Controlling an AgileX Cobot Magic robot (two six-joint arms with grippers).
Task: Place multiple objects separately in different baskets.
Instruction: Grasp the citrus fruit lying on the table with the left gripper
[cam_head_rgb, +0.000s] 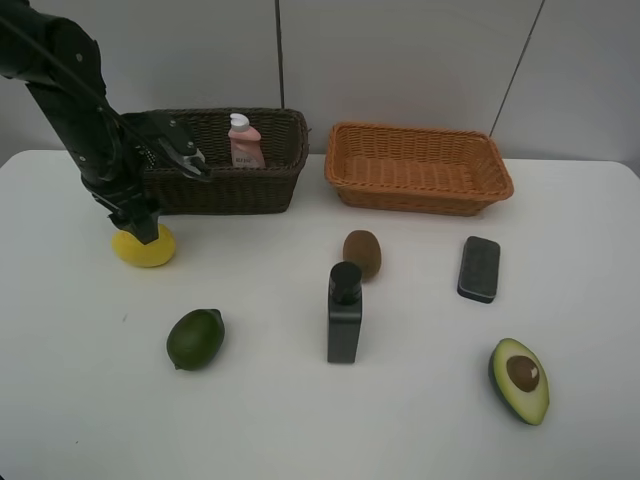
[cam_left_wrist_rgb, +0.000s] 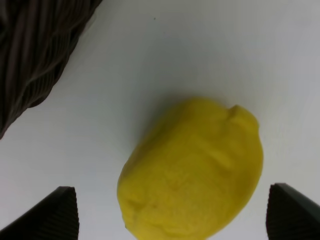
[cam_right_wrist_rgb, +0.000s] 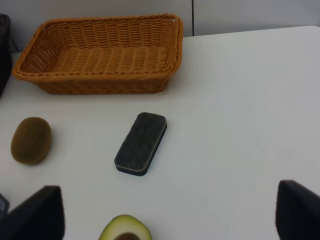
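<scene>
The left gripper (cam_head_rgb: 142, 230) hides part of the lemon (cam_head_rgb: 147, 250); the right wrist view crops the avocado (cam_right_wrist_rgb: 125, 230).

Two baskets (cam_head_rgb: 240, 190) (cam_head_rgb: 420, 195), seven objects (cam_head_rgb: 145, 250) (cam_head_rgb: 195, 339) (cam_head_rgb: 362, 253) (cam_head_rgb: 344, 320) (cam_head_rgb: 479, 268) (cam_head_rgb: 520, 380) (cam_head_rgb: 244, 143)

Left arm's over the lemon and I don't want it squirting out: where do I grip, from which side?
Take the lemon across its fat middle, from straight above. It lies on its side, apart from the dark brown basket, with the open left gripper straddling it. Its nub end sits askew to the jaws, so a slight wrist turn may seat them on the rounded flanks.
</scene>
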